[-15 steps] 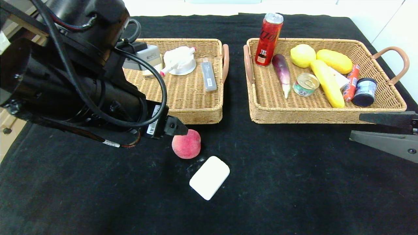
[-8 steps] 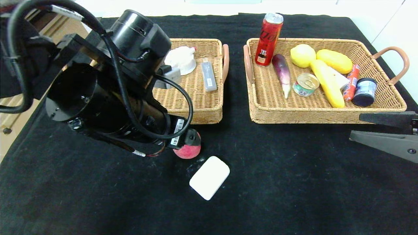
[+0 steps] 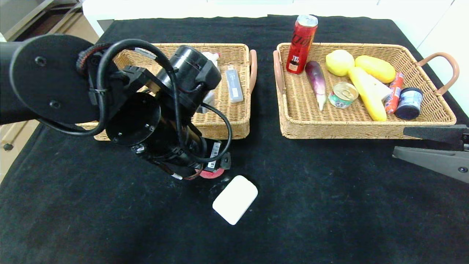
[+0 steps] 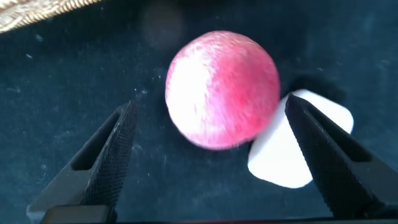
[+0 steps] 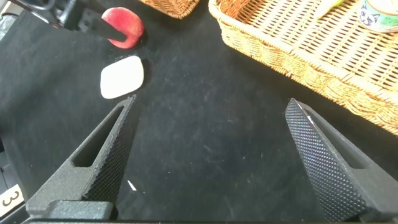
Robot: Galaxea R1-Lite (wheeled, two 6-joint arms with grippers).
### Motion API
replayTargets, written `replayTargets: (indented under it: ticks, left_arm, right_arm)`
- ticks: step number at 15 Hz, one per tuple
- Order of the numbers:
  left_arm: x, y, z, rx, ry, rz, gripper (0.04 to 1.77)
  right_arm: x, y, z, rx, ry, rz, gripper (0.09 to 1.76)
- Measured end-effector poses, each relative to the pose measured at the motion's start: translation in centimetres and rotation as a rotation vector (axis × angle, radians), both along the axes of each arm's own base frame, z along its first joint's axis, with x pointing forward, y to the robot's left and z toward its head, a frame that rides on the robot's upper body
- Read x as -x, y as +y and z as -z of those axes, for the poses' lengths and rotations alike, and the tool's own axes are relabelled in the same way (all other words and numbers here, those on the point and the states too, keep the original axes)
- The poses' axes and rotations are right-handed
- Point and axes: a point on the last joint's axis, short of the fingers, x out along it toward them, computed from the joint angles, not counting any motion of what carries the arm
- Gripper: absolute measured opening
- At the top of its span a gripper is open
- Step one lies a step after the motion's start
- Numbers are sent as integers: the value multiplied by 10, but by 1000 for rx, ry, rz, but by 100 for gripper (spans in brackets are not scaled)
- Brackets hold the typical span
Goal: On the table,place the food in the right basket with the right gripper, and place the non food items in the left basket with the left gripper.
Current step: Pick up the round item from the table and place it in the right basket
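A pink-red peach [image 4: 221, 87] lies on the black table in front of the left basket [image 3: 234, 128]. A white soap bar [image 3: 235, 199] lies just beside it, nearer to me. My left gripper [image 4: 210, 106] is open and hangs over the peach, which shows between its two fingers [image 4: 112, 149] without touching them. In the head view the left arm [image 3: 165, 139] hides all but a sliver of the peach [image 3: 213, 174]. My right gripper [image 3: 398, 143] is open and empty, well above the table in front of the right basket [image 3: 348, 131]. Its wrist view shows the peach [image 5: 122, 27] and the soap [image 5: 122, 77] far off.
The left basket holds a grey bar [image 3: 234, 85] and a white item partly behind the arm. The right basket holds a red can [image 3: 301, 44], an eggplant [image 3: 317, 82], a tin [image 3: 343, 95], yellow fruit [image 3: 368, 93] and a dark jar [image 3: 409, 103].
My left arm has swung further over the left basket, forward and down over the peach, covering most of it in the head view. The right arm, peach and soap have not moved.
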Motion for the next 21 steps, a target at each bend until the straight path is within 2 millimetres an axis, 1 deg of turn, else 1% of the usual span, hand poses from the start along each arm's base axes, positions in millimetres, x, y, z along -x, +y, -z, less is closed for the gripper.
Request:
replayTargets:
  ticks: [6, 13, 14, 16, 17, 18, 21]
  left_arm:
    - [-10, -7, 11, -20, 22, -10, 172]
    - [-14, -8, 15, -38, 22, -28, 172]
    - [-14, -8, 15, -39, 22, -27, 164]
    - [-14, -8, 15, -40, 22, -26, 128]
    - [-14, -7, 15, -41, 22, -26, 118]
    - [-14, -7, 15, -40, 22, -26, 113]
    - [-13, -7, 14, -38, 22, -28, 109]
  right_arm:
    - [0, 0, 0, 0, 0, 1, 171]
    - [0, 0, 0, 0, -1, 1, 171]
    - [0, 0, 0, 0, 0, 1, 171]
    - [0, 0, 0, 0, 0, 1, 171]
    - [0, 0, 0, 0, 0, 1, 171]
    - [0, 0, 0, 0, 0, 1, 171]
    - [0, 0, 0, 0, 0, 1, 171]
